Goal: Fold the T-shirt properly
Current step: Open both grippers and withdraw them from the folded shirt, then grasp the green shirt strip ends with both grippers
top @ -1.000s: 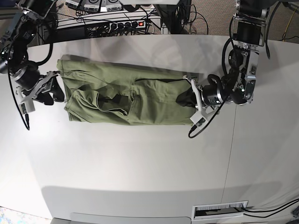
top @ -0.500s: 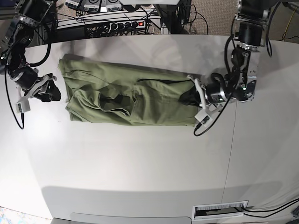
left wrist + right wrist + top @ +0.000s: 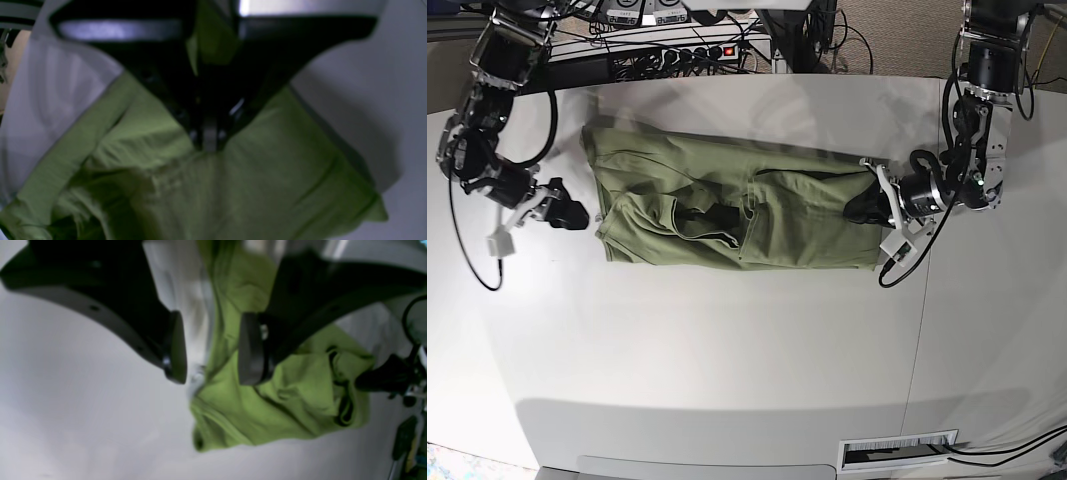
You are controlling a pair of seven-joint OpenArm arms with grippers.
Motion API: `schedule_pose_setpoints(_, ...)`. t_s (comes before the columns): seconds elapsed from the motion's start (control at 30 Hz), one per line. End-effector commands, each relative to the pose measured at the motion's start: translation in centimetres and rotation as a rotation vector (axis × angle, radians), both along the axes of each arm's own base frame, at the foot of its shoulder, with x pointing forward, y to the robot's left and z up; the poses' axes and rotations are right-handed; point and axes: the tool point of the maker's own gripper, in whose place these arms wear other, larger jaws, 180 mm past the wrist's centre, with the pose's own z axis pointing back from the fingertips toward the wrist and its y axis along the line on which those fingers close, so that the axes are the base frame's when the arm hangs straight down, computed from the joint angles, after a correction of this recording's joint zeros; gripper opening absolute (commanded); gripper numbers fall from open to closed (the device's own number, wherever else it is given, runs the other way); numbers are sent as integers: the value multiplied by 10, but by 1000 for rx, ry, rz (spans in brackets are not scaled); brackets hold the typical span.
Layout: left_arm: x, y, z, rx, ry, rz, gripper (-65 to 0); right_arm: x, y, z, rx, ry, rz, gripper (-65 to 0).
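Observation:
The olive-green T-shirt (image 3: 797,225) lies lengthwise across the far half of the white table (image 3: 727,350), rumpled in the middle with its sides folded in. My left gripper (image 3: 865,208) is shut on the shirt's right end. In the left wrist view the left gripper (image 3: 206,140) pinches bunched T-shirt fabric (image 3: 267,173). My right gripper (image 3: 572,215) stands open just left of the shirt's left edge, apart from it. In the right wrist view the right gripper (image 3: 211,350) has wide jaws, and the T-shirt (image 3: 283,406) lies beyond them.
A power strip (image 3: 712,50) and tangled cables sit beyond the table's far edge. A white slotted plate (image 3: 897,450) lies at the near edge. A seam (image 3: 917,330) runs down the table on the right. Black cables loop from both wrists.
My left gripper has pulled the shirt to the right across the table. The right gripper, open throughout, has moved down toward the table, staying beside the shirt's left edge.

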Motion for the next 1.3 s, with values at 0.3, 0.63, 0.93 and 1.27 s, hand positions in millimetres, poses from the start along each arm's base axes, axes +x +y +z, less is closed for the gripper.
schedule_pose_setpoints(0.3,-19,25,-27,165,98,-31,-650,20,8,-2,9,7,23,-380)
schedule_pose_setpoints(0.63,-18,24,-26,160,95,-29,-650,17,6,-8,-13,25,22,-380)
schedule_pose_setpoints(0.93,-19,24,-26,159,94,-32,-650,14,24,-21,2,51,34,-380)
schedule_pose_setpoints(1.27,-18,21,-25,150,89,-30,-650,9,45,-39,15,90,31,-380)
